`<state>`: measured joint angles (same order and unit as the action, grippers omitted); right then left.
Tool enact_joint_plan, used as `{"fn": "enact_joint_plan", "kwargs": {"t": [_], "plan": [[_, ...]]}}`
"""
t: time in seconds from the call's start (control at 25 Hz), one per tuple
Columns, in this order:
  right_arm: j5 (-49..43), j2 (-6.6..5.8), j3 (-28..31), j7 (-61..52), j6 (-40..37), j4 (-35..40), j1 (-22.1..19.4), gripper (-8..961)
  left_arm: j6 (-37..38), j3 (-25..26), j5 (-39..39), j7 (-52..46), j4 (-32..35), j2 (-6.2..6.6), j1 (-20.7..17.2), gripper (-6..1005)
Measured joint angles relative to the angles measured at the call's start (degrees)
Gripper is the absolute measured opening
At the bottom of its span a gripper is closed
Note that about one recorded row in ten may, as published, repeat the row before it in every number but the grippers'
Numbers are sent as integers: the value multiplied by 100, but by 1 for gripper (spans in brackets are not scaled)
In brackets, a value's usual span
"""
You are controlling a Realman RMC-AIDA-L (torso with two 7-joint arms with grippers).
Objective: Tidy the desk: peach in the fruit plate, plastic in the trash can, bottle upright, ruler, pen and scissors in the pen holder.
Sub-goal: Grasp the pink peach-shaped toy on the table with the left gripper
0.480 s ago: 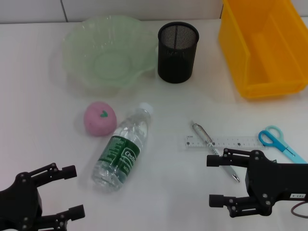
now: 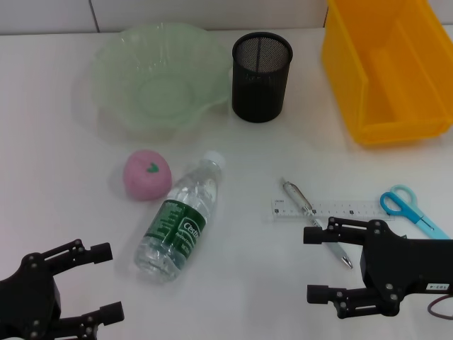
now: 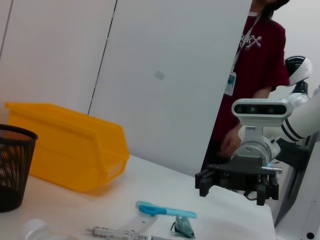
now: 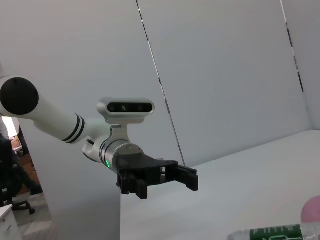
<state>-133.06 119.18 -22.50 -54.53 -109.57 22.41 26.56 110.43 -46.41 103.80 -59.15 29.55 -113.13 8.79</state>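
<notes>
Both claws, left (image 2: 102,280) and right (image 2: 315,263), hang wide open and empty at the table's near edge (ready to reach); the peach (image 2: 147,174) and fallen bottle (image 2: 180,216) lie mid-table, awaiting pickup.

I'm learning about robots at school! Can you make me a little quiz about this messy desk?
1. True or false: the bottle is standing upright.
2. What lies across the ruler? A) pen B) peach C) scissors
3. Fill in: the pen holder stands between the fruit plate and the yellow ____.

Key: 1 false, it lies on its side. 2 A. 3 bin.
</notes>
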Motion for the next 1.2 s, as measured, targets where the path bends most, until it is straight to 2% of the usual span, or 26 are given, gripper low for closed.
{"fn": "enact_joint_plan", "kwargs": {"t": [0.4, 0.56, 0.6, 0.64, 0.72, 0.84, 0.96, 1.04, 1.08, 1.2], "plan": [[35, 5, 4, 0, 2, 0, 8, 809, 61, 36, 0, -72, 17, -1, 35, 812], [39, 8, 25, 0, 3, 0, 8, 809, 246, 213, 0, -465, 152, 79, 130, 804], [39, 9, 32, 1, 5, 0, 7, 809, 291, 283, 7, -1038, 523, 122, 181, 802], [39, 9, 36, 1, 5, -1, 8, 809, 291, 283, 7, -1038, 523, 122, 181, 799], [39, 9, 42, 1, 6, 0, 8, 809, 267, 301, 60, -1785, 1108, 135, 243, 795], [39, 9, 45, 15, 8, 0, 7, 810, 43, 308, 286, -2909, 2124, 114, 425, 789], [39, 9, 54, 38, 14, 0, 7, 810, -319, 313, 862, -3956, 2996, 84, 775, 782], [39, 9, 60, 39, 15, 0, -1, 810, -405, 314, 1064, -4163, 3149, 76, 884, 778], [39, 9, 61, 42, 16, 0, -11, 810, -591, 315, 1533, -4498, 3403, 38, 1154, 776], [39, 9, 63, 50, 16, 0, -34, 810, -929, 316, 2263, -4743, 3509, -68, 1529, 769]]}}
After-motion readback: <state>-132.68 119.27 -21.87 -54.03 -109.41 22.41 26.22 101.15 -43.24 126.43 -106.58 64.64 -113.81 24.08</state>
